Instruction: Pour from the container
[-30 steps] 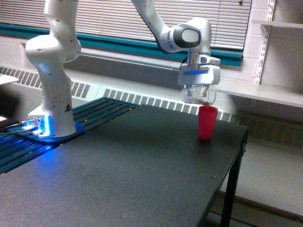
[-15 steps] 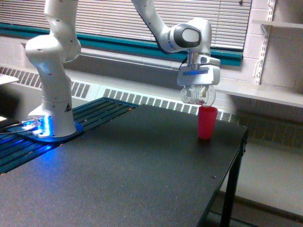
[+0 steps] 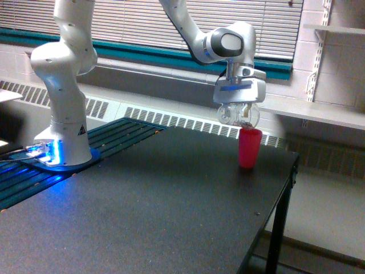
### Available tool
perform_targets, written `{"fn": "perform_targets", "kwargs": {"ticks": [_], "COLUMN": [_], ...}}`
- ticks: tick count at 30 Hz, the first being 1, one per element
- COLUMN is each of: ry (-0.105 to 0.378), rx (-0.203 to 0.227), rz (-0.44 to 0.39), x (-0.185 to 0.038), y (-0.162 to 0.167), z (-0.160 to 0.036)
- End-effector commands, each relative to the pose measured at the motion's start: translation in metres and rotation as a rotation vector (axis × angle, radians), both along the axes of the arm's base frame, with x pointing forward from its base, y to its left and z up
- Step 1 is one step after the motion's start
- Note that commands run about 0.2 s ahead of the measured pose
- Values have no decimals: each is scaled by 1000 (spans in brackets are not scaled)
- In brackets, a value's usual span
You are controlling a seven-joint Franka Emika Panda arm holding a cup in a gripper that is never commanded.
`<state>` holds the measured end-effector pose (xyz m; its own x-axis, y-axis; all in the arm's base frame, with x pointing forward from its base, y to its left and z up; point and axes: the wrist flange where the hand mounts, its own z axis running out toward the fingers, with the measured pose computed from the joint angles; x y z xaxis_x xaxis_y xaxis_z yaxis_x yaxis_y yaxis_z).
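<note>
The tool was clamped around the clear container, which hung tipped on its side just above the pink cup on the counter. Its mouth seemed to face the exterior view's right, over the cup's rim, so pouring looked to depend on that alignment.

Dark speckled table, black legs visible at ext. view's right edge. On it: pink cup, upright, near far right corner, standing alone w/ bare top all around. At ext. view's left, robot base sits on a slatted dark platform w/ blue glow at its foot; can't tell if platform rests on the table or just beside it.
</note>
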<state>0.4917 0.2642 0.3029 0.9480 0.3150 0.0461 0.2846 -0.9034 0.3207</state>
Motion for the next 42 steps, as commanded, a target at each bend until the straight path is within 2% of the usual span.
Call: {"fn": "perform_targets", "kwargs": {"ticks": [1,23,42], "ry": [8,-11,-68], "rx": [-22,-15,59], "rz": [29,22,-19], "x": [-2,-1,-7], "y": [5,2,-12], "z": [0,9,29]}}
